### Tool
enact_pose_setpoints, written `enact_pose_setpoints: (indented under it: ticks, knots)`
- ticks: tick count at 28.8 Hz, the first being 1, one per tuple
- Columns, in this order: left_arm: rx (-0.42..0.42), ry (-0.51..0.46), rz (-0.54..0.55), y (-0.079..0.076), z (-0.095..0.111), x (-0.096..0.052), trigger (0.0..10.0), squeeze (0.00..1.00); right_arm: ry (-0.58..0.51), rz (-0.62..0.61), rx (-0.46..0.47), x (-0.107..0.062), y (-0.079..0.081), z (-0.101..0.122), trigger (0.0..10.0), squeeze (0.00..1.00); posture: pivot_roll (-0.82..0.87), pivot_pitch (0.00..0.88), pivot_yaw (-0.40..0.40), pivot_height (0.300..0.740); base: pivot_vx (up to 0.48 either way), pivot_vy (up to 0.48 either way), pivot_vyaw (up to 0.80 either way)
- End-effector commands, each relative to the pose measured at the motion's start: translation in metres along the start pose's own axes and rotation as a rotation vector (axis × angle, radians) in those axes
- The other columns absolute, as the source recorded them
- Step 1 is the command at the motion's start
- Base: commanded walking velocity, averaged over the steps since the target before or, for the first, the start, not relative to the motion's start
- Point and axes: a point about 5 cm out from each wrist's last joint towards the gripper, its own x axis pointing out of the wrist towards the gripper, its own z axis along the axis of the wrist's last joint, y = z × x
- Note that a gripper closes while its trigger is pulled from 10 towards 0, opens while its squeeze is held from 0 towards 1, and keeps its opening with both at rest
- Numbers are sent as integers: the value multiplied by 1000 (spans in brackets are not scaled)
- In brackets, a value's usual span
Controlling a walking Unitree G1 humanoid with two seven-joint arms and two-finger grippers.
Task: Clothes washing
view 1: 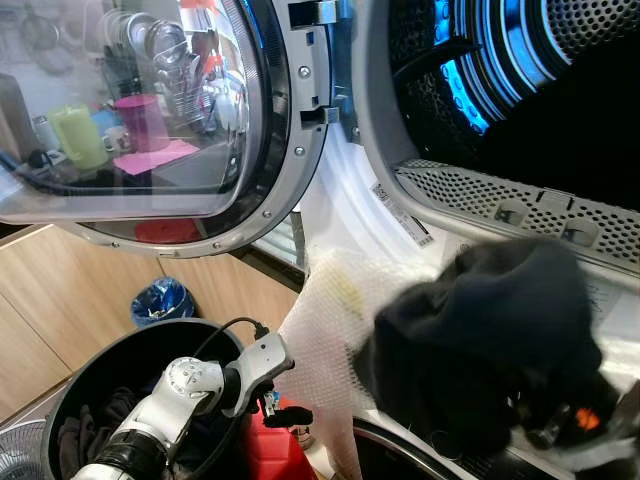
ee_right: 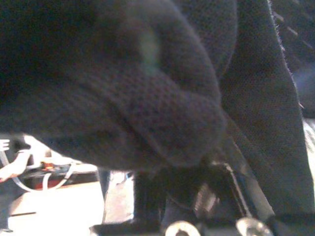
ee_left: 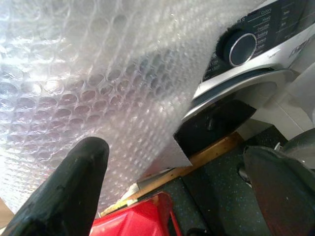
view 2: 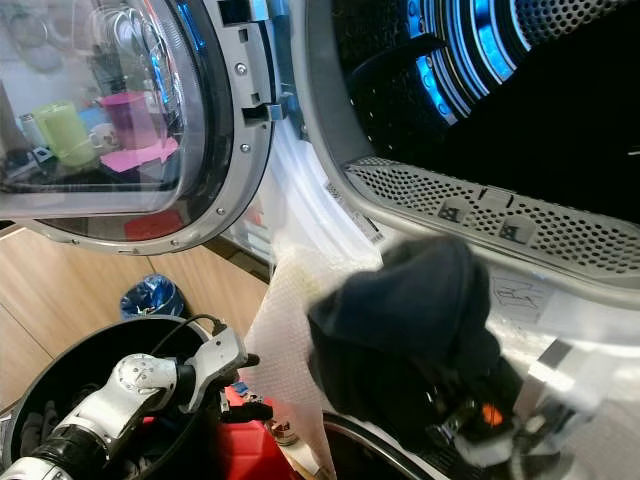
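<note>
A dark garment point(view 1: 490, 340) hangs bunched in front of the lower lip of the open washer drum point(view 1: 560, 90). My right gripper point(view 1: 565, 420) is shut on it from below, mostly buried in the cloth. That black knit fabric point(ee_right: 147, 98) covers the right wrist view. My left gripper point(view 1: 285, 395) hovers open over the rim of a black laundry basket point(view 1: 110, 370) at lower left, holding nothing. Its fingers point(ee_left: 74, 191) stand wide apart in the left wrist view. More dark clothes lie in the basket.
The round glass door point(view 1: 150, 120) is swung open to the left. White bubble wrap point(view 1: 330, 330) drapes down the machine's front. A red container point(view 1: 275, 445) stands below my left gripper, and a blue bag point(view 1: 160, 300) sits in front of the wooden cabinets. The control knob point(ee_left: 239, 47) is visible.
</note>
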Motion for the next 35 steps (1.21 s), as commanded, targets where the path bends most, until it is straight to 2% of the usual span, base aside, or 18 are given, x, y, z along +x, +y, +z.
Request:
enact_pose_setpoints:
  ticks: [1, 3, 8, 9, 12, 16, 19, 21, 22, 23, 25, 27, 30, 31, 32, 33, 34, 35]
  knots:
    - [27, 29, -8, 3, -1, -2, 10000, 0, -38, 34, -8, 6, 1, 12, 0, 0, 31, 0, 89, 740, 0, 0, 0]
    - [28, 27, -13, 2, -1, 0, 10000, 0, -135, 30, -24, 21, -15, 35, 0, 0, 31, 0, 86, 740, 0, 0, 0]
    - [29, 18, -22, 1, 1, 3, 10000, 0, -266, 67, -105, 49, -38, 77, 0, 0, 25, 0, 86, 740, 0, 0, 0]
    - [29, 15, -22, 1, 2, 4, 10000, 0, -296, 38, -120, 61, -52, 89, 0, 0, 20, 0, 86, 740, 0, 0, 0]
    - [34, 9, -28, 0, 4, 7, 10000, 0, -250, -58, -186, 88, -84, 98, 0, 0, 17, 0, 87, 740, 0, 0, 0]
    - [37, 5, -32, -2, 4, 9, 10000, 0, -220, -63, -201, 103, -98, 105, 0, 0, 22, 0, 88, 740, 0, 0, 0]
    - [35, 5, -38, -3, 4, 9, 10000, 0, -210, -82, -233, 117, -114, 121, 0, 0, 20, 0, 92, 740, 0, 0, 0]
    - [36, 8, -45, -4, 4, 10, 10000, 0, -187, -238, -248, 131, -147, 137, 0, 0, 11, 0, 98, 740, 0, 0, 0]
    - [48, 8, -48, -4, 5, 11, 10000, 0, -99, -496, -239, 138, -182, 141, 0, 0, 8, 0, 103, 740, 0, 0, 0]
    - [41, -3, -52, -4, 7, 12, 10000, 0, -88, -655, -234, 137, -202, 147, 0, 0, 8, 0, 103, 740, 0, 0, 0]
    - [42, -5, -52, -4, 8, 13, 10000, 0, -104, -720, -207, 136, -211, 152, 0, 0, 8, 0, 103, 740, 0, 0, 0]
    - [46, -11, -54, -5, 10, 15, 10000, 0, -97, -905, -256, 126, -228, 171, 0, 0, 14, 0, 103, 740, 0, 0, 0]
    - [46, -10, -51, -5, 10, 15, 10000, 0, -58, -1024, -288, 115, -236, 175, 0, 0, 14, 0, 103, 740, 0, 0, 0]
    - [46, -10, -51, -5, 10, 15, 10000, 0, -58, -1024, -288, 115, -236, 175, 0, 0, 14, 0, 103, 740, 0, 0, 0]
    - [45, -8, -43, -4, 9, 15, 10000, 0, -20, -1112, -315, 108, -242, 175, 0, 0, 18, 0, 97, 740, 0, 0, 0]
    - [48, 0, -37, -4, 8, 14, 10000, 0, 6, -1190, -326, 101, -246, 173, 2431, 0, 19, 0, 94, 740, 0, 0, 0]
    - [46, 8, -34, -4, 6, 13, 10000, 0, 41, -1227, -344, 98, -248, 170, 8157, 0, 18, 0, 95, 740, 0, 0, 0]
    - [46, 16, -44, -5, 4, 13, 10000, 0, 68, -1232, -355, 101, -249, 165, 10000, 0, 19, 0, 96, 740, 0, 0, 0]
